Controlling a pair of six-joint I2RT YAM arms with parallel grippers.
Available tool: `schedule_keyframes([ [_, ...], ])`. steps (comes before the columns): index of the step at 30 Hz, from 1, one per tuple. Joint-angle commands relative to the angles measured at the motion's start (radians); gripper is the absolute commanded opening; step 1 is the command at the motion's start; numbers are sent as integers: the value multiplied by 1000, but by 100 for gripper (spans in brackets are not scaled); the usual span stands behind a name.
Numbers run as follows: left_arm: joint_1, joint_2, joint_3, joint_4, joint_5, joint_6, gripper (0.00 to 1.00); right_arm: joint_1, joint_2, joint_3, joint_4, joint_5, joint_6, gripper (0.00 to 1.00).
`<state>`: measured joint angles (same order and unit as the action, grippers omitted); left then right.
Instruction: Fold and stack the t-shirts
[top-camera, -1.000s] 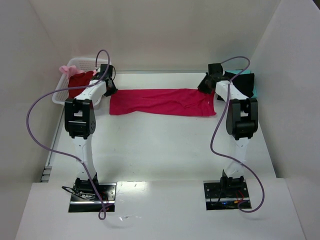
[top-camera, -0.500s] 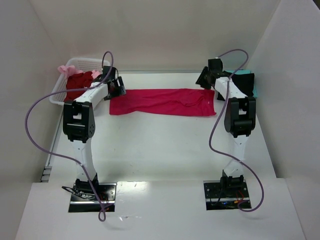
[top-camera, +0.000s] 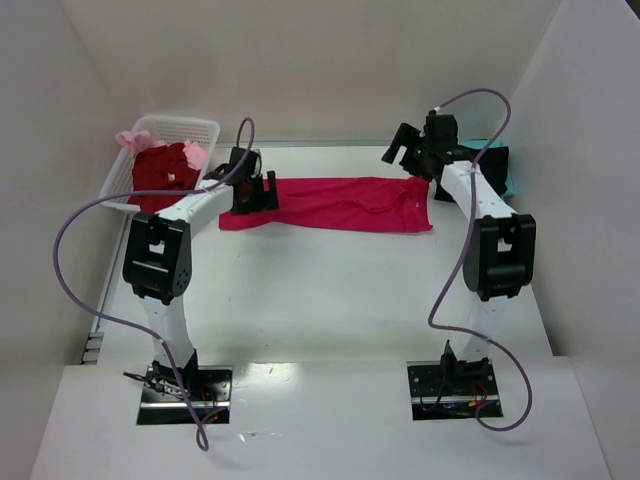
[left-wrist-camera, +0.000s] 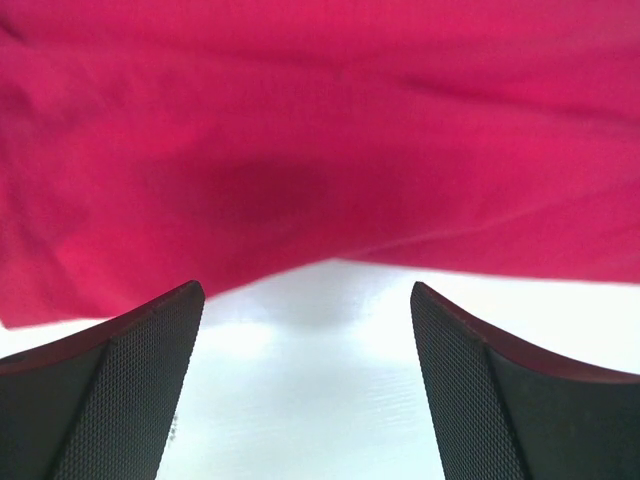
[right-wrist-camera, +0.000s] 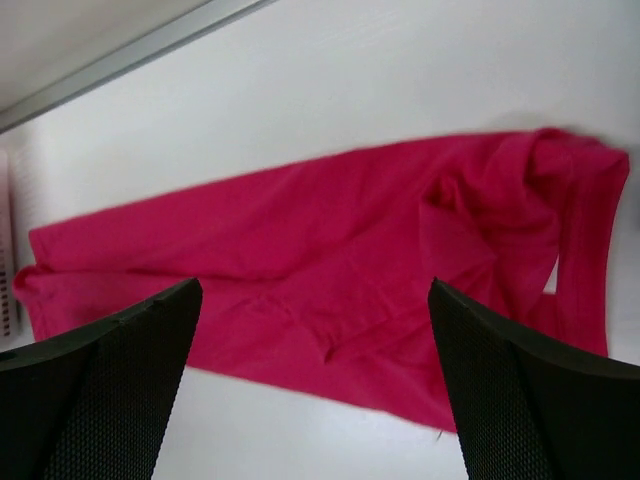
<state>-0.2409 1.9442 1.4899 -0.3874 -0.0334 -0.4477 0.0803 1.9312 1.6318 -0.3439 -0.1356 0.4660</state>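
Observation:
A bright crimson-pink t-shirt (top-camera: 330, 205) lies flat on the table as a long folded strip, its right end bunched. My left gripper (top-camera: 260, 192) hovers low at the strip's left end, open. In the left wrist view its gripper (left-wrist-camera: 307, 300) has only white table between the fingers (left-wrist-camera: 130, 390), and the shirt's edge (left-wrist-camera: 300, 150) lies just ahead. My right gripper (top-camera: 403, 150) hangs open above the strip's far right end. The right wrist view looks down past its gripper (right-wrist-camera: 312, 290) onto the whole shirt (right-wrist-camera: 330, 250); nothing is held.
A white lattice basket (top-camera: 190, 122) at the back left holds a dark red shirt (top-camera: 160, 170) and a pale pink one (top-camera: 130, 138). Black cloth (top-camera: 490, 160) over teal cloth (top-camera: 508, 182) lies at the back right by the wall. White walls close in three sides.
Both grippers have opened and let go of the crimson-pink shirt's ends. The left gripper slid right along the strip's near edge; the right one rose and drew back from its end.

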Motion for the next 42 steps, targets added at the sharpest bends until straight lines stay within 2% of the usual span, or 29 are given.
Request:
schedule_keyframes([
  [1, -18, -15, -45, -4, -35, -22, 92, 48, -89, -97, 34, 10, -29, 99],
  [5, -43, 12, -45, -62, -184, -65, 92, 119, -123, -196, 28, 10, 2, 94],
  [7, -43, 12, -59, -62, -218, -74, 92, 140, -146, -268, 55, 10, 23, 93],
  [11, -5, 21, -82, -50, -258, -85, 91, 162, -147, -303, 65, 25, 54, 89],
  [17, 46, 44, -82, -50, -306, -76, 89, 162, -100, -314, 108, 51, 65, 83],
  [25, 64, 71, -73, -41, -327, -75, 88, 162, 9, -234, 106, 60, 65, 77],
  [28, 64, 82, -63, -41, -346, -75, 84, 162, 31, -234, 115, 60, 74, 75],
  [31, 64, 93, -54, -41, -346, -66, 75, 162, 52, -234, 115, 70, 74, 67],
  [34, 64, 102, -54, -41, -346, -66, 61, 162, 61, -225, 124, 79, 83, 62],
  [38, 64, 102, -54, -41, -367, -66, 54, 162, 61, -214, 135, 91, 83, 56],
  [42, 64, 102, -63, -41, -378, -75, 52, 162, 71, -178, 135, 102, 83, 53],
])
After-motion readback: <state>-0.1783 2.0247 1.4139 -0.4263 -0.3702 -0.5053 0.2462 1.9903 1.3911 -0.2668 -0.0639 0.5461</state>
